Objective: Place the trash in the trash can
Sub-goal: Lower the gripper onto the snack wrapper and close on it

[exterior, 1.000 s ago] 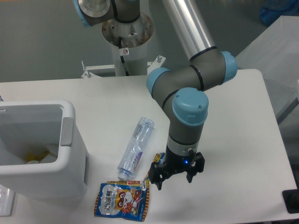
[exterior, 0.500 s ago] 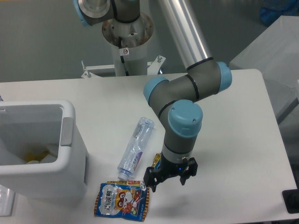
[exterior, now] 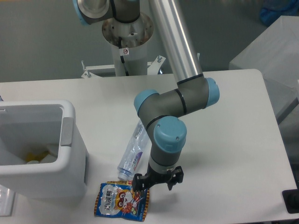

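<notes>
White tabletop [exterior: 233, 130] against a grey wall: blue-and-orange cartoon-printed snack bag [exterior: 122, 200] flat near the front edge, crushed clear bottle [exterior: 134, 154] lying diagonally just behind it, partly hidden by the arm. White trash can [exterior: 70, 140] with a grey side panel stands at left, close to both, something yellowish inside. Tool [exterior: 155, 181] hangs low over the bag's right upper corner, fingers spread apart, nothing held.

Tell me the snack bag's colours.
Blue and orange with a cartoon print, on the snack bag in the fixed camera view.
</notes>
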Controlling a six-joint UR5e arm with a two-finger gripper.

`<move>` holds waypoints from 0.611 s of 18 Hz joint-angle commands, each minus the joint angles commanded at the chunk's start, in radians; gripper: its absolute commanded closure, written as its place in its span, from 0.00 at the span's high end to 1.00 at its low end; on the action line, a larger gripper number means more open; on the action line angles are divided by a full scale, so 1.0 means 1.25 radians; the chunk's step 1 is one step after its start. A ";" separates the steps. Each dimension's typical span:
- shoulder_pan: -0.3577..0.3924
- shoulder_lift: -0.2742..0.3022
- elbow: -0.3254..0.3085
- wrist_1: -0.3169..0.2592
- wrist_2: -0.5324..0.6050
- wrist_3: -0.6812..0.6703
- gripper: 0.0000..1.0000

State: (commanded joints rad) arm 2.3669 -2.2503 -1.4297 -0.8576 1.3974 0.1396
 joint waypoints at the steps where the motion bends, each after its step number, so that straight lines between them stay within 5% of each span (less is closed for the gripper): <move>1: -0.005 -0.010 0.001 0.011 0.018 0.000 1.00; 11: -0.045 -0.026 -0.018 0.028 0.075 -0.001 0.91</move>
State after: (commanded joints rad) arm 2.3102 -2.2826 -1.4527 -0.8222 1.4910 0.1381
